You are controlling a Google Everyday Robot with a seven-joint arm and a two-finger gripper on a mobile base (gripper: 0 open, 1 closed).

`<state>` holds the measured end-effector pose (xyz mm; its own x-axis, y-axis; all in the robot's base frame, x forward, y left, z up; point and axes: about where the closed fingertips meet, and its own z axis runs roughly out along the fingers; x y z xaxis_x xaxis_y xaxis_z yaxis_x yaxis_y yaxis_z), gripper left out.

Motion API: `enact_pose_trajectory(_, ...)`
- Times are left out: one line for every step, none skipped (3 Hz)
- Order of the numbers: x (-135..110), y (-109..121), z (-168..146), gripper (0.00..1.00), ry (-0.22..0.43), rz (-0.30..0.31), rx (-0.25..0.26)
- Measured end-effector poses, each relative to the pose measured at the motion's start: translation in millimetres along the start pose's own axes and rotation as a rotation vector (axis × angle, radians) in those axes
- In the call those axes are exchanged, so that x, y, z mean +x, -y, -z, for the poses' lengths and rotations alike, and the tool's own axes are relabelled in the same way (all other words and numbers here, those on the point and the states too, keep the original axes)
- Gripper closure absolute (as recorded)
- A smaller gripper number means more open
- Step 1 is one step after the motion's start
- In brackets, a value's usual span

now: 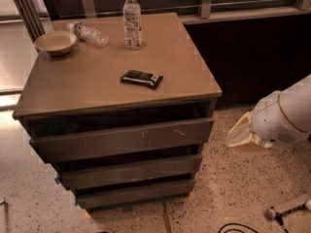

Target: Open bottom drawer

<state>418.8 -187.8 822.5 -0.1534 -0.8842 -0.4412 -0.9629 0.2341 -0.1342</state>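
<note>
The bottom drawer (pixel 136 192) is the lowest, shortest dark grey-brown front of the cabinet, near the floor, standing about flush with the drawers above. The middle drawer (pixel 131 171) and the top drawer (pixel 124 140), which has pale scratch marks, sit above it. My gripper (pixel 241 135) has pale yellowish fingers and hangs off the white arm (pixel 286 115) to the right of the cabinet, about level with the top drawer and apart from it. It holds nothing.
On the cabinet top (pixel 97 86) stand an upright water bottle (pixel 132 19), a lying bottle (pixel 90 33), a bowl (pixel 55 42) and a dark snack bar (pixel 141 78). Speckled floor lies around. A cable (pixel 238 227) and a grey tool (pixel 286 210) lie at the lower right.
</note>
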Motion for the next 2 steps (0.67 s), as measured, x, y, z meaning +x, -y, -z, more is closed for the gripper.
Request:
enact_pose_trajectory(15.7, -15.3, -52.8, 1.0, 0.003, 0.05, -0.021)
enact_pose_trajectory(30.7, -35.8, -130.7, 1.0, 0.032, 0.096, -0.07)
